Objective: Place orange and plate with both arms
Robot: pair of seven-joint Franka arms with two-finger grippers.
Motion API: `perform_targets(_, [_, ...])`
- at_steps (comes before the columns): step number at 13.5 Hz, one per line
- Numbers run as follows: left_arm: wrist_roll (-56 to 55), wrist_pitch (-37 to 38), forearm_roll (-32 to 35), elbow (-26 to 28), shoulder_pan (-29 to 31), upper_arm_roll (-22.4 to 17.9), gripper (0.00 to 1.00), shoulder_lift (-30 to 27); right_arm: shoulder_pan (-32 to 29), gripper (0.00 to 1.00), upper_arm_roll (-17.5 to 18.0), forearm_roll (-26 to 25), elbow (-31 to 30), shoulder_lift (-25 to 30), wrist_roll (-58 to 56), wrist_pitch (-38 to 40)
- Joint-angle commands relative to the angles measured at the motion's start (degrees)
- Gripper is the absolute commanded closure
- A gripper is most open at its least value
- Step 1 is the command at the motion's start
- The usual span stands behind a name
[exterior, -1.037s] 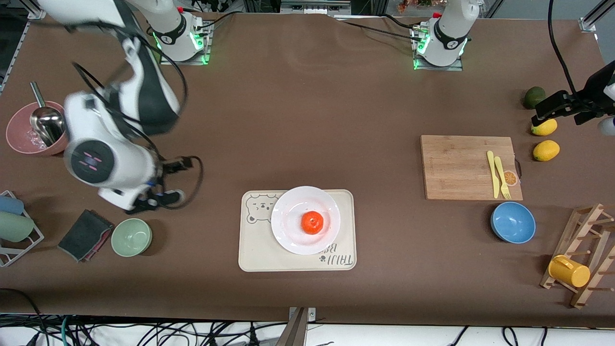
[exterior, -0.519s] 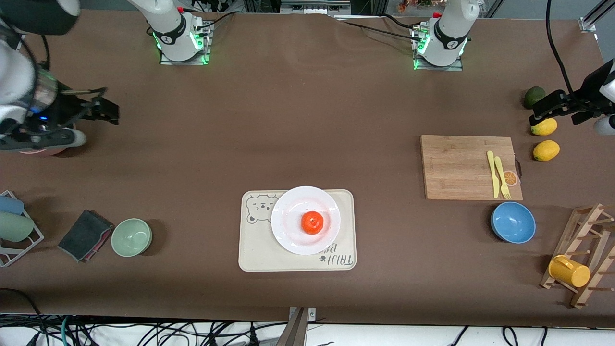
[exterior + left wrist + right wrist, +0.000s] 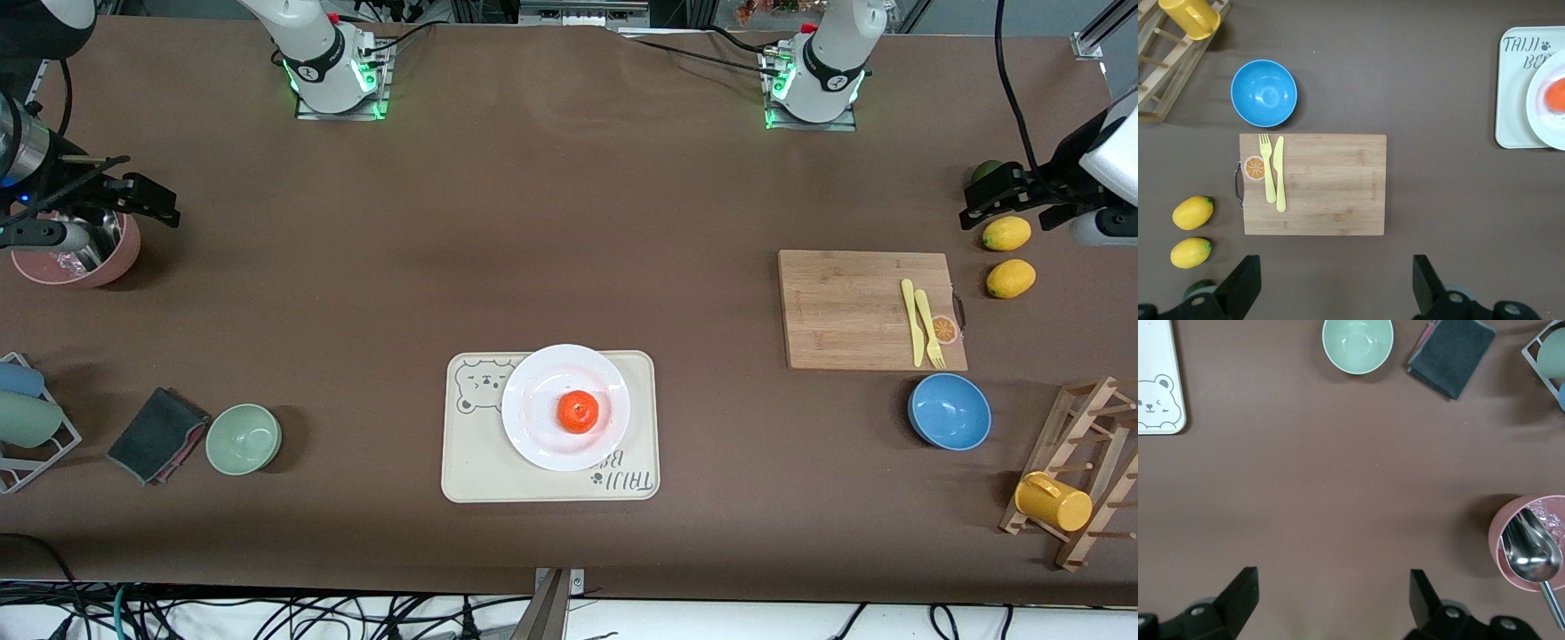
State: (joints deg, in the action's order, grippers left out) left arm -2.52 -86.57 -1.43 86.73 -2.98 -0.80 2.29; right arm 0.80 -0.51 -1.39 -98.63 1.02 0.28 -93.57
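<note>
The orange (image 3: 578,412) sits in the middle of the white plate (image 3: 532,393), which lies on the cream bear tray (image 3: 471,462) near the table's front middle. My right gripper (image 3: 102,213) is open and empty, up over the pink bowl (image 3: 120,258) at the right arm's end. My left gripper (image 3: 1021,206) is open and empty, up beside the lemons (image 3: 1006,234) at the left arm's end. The left wrist view shows its open gripper (image 3: 1335,287) over bare table, with the orange (image 3: 1556,99) and plate (image 3: 1541,123) at the frame's edge. The right wrist view shows its open gripper (image 3: 1331,600) over bare table.
A wooden cutting board (image 3: 853,307) with yellow fork and knife (image 3: 920,324), a blue bowl (image 3: 949,411), a peg rack with a yellow cup (image 3: 1053,500) and a dark green fruit (image 3: 985,169) lie at the left arm's end. A green bowl (image 3: 244,438), dark cloth (image 3: 158,434) and cup holder (image 3: 27,418) lie at the right arm's end.
The right arm has swung up from beside the green bowl to over the pink bowl at its end of the table. The left gripper has shifted slightly. Orange and plate have not moved.
</note>
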Motion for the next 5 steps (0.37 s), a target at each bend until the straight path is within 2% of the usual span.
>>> perform_targets(1, [1.29,0.61,-0.24,0.64,0.08,0.45,0.00,-1.15,-1.42,0.00,1.12,2.44,-0.43,0.48,0.77,-1.35])
perform_targets(5, [1.29,0.61,-0.24,0.64,0.52,0.36,0.00,-1.15,-0.98,0.00,1.03,1.75,-0.34,0.39,0.77,-1.17])
